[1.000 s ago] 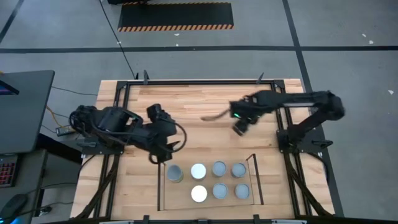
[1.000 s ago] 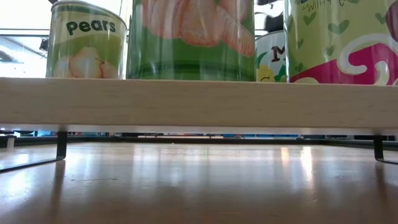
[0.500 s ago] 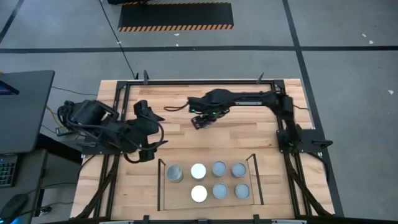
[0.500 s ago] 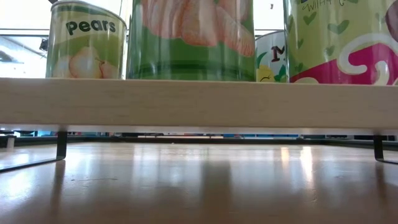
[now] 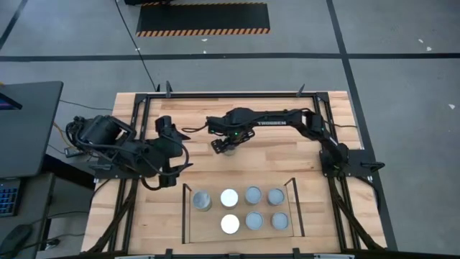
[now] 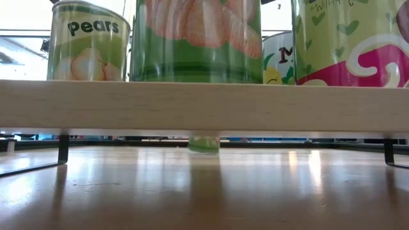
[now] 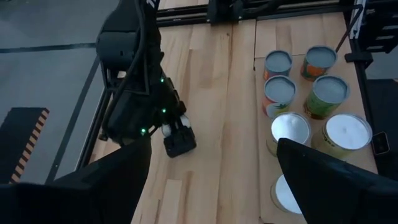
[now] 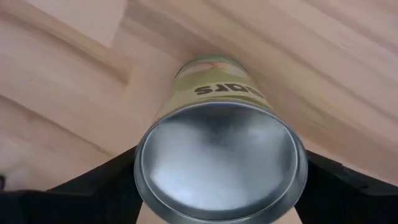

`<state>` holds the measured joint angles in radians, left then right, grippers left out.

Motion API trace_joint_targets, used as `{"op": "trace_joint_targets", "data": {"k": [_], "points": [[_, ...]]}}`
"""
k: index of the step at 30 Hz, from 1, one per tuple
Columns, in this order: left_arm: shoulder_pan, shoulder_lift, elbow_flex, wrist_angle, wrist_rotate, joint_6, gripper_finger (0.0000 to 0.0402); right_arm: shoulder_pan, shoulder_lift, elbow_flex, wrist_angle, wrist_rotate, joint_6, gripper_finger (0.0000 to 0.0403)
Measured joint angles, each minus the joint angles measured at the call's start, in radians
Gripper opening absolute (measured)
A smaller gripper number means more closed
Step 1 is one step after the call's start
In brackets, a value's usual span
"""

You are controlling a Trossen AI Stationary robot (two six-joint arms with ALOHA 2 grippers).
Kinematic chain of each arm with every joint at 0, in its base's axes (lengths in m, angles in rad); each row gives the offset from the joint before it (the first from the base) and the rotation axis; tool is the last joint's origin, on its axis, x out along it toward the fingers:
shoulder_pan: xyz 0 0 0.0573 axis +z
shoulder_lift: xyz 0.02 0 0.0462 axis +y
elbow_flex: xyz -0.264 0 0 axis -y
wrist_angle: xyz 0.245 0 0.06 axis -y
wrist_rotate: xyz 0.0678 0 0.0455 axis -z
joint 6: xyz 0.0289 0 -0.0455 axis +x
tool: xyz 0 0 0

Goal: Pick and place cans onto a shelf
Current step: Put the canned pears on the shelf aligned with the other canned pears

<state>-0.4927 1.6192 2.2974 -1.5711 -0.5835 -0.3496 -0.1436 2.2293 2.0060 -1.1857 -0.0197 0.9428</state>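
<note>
We see one can (image 8: 221,158) standing upright on the bare wood of the table (image 5: 316,115), near the middle and well apart from the shelf (image 5: 187,216); in the right wrist view its dull grey top fills the frame, with a dark finger on either side of it. The right gripper (image 5: 228,142) sits directly over this can in the high view, its arm stretched across from the right side of the table, and its fingers straddle the tin; we cannot tell whether they press on its sides or merely stand beside them. In the low view the foot of this can (image 6: 204,142) shows under the shelf board (image 6: 204,106), resting on the tabletop. On the shelf we count seven cans (image 5: 253,195): four in the far row and three in the near row, two of them with bright white tops (image 5: 229,198). The left gripper (image 5: 167,167) hangs over the left part of the table, beside the shelf's left end, its fingers spread wide and holding nothing, as its own wrist view shows.
</note>
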Motion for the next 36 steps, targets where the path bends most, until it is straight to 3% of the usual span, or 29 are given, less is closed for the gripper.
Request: {"op": "trace_joint_targets", "data": {"k": [19,28,36], "points": [[-0.005,0.000,0.000,0.000,0.000,-0.005,0.0355,-0.026,-0.027,0.009,0.024,-0.023,0.016,0.0376],[-0.011,-0.004,0.000,0.000,0.010,-0.021,0.0355,-0.025,-0.183,0.009,0.018,0.058,-0.031,0.0376],[0.009,-0.003,0.000,0.012,0.003,-0.092,0.0355,0.006,-0.421,0.009,-0.073,0.253,-0.087,0.0376]]}}
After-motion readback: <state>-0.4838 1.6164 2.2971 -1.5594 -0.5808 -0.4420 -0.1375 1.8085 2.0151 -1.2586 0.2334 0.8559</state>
